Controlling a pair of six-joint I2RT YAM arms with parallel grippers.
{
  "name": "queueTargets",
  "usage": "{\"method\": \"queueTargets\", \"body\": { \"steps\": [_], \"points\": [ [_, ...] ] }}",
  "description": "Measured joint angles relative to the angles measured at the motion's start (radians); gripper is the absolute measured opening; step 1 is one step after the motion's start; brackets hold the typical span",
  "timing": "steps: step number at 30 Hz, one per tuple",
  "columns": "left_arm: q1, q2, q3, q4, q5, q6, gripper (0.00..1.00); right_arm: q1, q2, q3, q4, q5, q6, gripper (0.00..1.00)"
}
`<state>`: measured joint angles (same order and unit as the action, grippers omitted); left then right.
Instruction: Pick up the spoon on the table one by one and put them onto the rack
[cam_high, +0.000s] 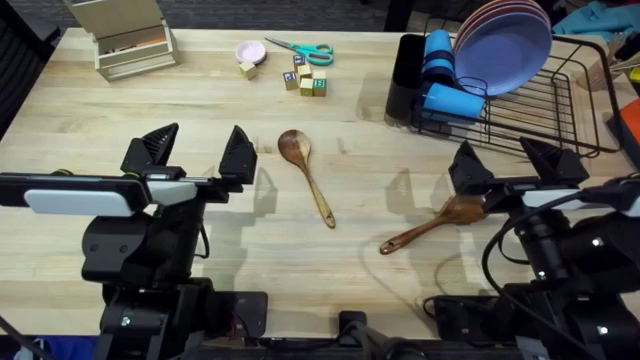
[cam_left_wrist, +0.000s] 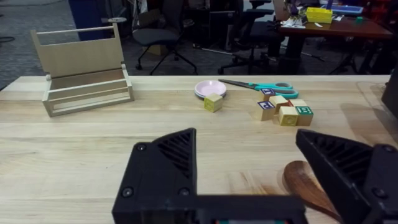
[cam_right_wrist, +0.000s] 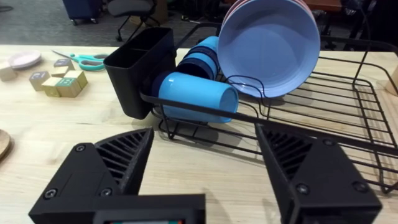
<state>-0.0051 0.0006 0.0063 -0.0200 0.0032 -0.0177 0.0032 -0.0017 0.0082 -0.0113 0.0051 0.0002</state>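
Two wooden spoons lie flat on the table (cam_high: 300, 270). The middle spoon (cam_high: 305, 175) has its bowl toward the far edge, its handle running back toward the arms and slanting slightly right. The second spoon (cam_high: 432, 226) lies to its right, long axis diagonal: bowl up-right just beneath the right gripper (cam_high: 519, 166), handle tip pointing down-left. The right gripper's fingers are spread wide and hold nothing. The left gripper (cam_high: 197, 156), just left of the middle spoon, is likewise spread wide and empty. The rack (cam_high: 560, 110) stands at the far right, carrying plates (cam_high: 505, 42) and blue cups (cam_high: 450, 100), its utensil holder (cam_high: 405, 75) at the left end.
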Motion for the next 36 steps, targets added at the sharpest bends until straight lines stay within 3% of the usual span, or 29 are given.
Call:
{"method": "queueTargets", "body": {
  "steps": [24, 32, 35, 36],
  "points": [
    [0.000, 0.000, 0.018, -0.033, 0.018, 0.000, 0.993, 0.000, 0.002, 0.027, -0.062, 0.001, -0.006, 0.996],
    [0.000, 0.036, 0.195, -0.133, 0.024, 0.000, 0.994, 0.000, 0.019, 0.175, -0.319, -0.002, -0.017, 0.996],
    [0.000, 0.103, 0.280, -0.191, 0.024, 0.000, 0.993, 0.000, 0.056, 0.266, -0.363, -0.002, -0.027, 0.996],
    [0.000, 0.198, 0.372, -0.251, 0.027, 0.000, 0.992, 0.000, 0.108, 0.370, -0.429, -0.002, -0.031, 0.996]
  ]
}}
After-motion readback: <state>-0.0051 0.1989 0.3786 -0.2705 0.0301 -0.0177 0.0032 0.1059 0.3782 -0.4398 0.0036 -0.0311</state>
